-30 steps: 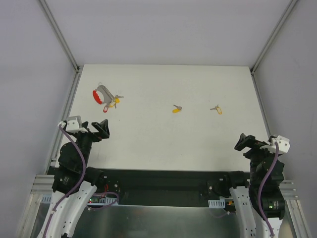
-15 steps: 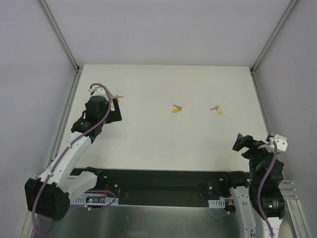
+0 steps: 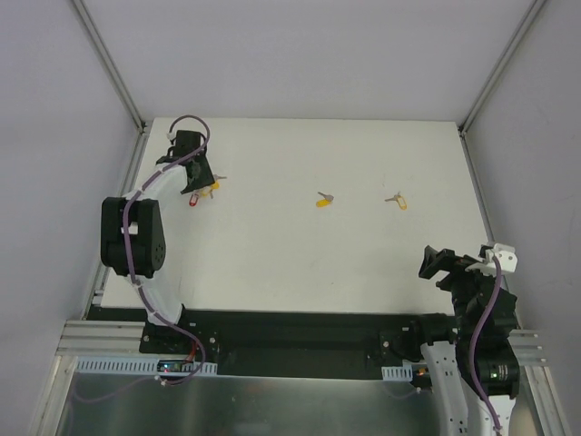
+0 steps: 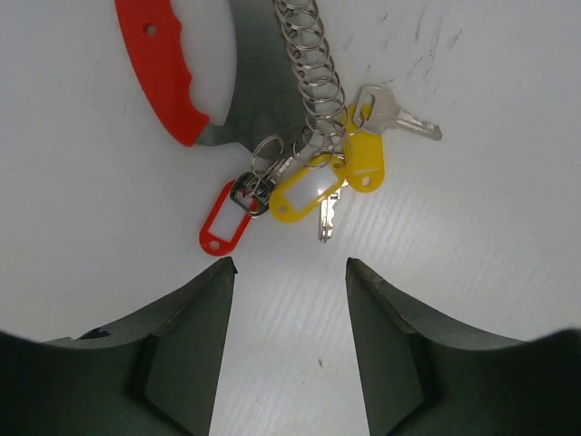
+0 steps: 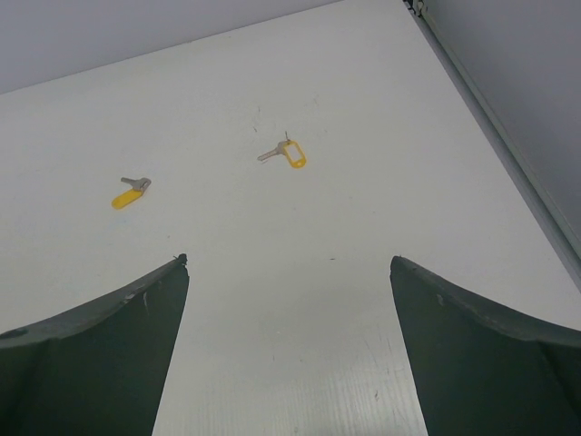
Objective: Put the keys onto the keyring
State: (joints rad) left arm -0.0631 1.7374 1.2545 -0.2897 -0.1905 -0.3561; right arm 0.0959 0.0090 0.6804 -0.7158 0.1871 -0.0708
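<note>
The keyring (image 4: 172,73) lies at the table's far left: a red curved loop, a grey strap (image 4: 259,86), a wire coil, a red tag (image 4: 224,229) and two yellow-headed keys (image 4: 309,189). My left gripper (image 4: 289,265) hovers just short of the tags, jaws partly open with only bare table between them. From above, this gripper (image 3: 193,177) covers most of the keyring (image 3: 193,200). Two loose keys (image 3: 324,200) (image 3: 397,199) lie mid-table, and the right wrist view shows both loose keys (image 5: 132,193) (image 5: 289,152). My right gripper (image 5: 289,262) stands wide open and empty near the front right, the same gripper (image 3: 445,263) from above.
The white table (image 3: 300,254) is bordered by aluminium rails (image 3: 118,204) along its left and right edges, with grey walls behind. The left arm (image 3: 132,241) stretches along the left edge.
The left arm has swung from near its base out to the far left, over the keyring, and its jaws have narrowed. The right arm has shifted slightly left.
</note>
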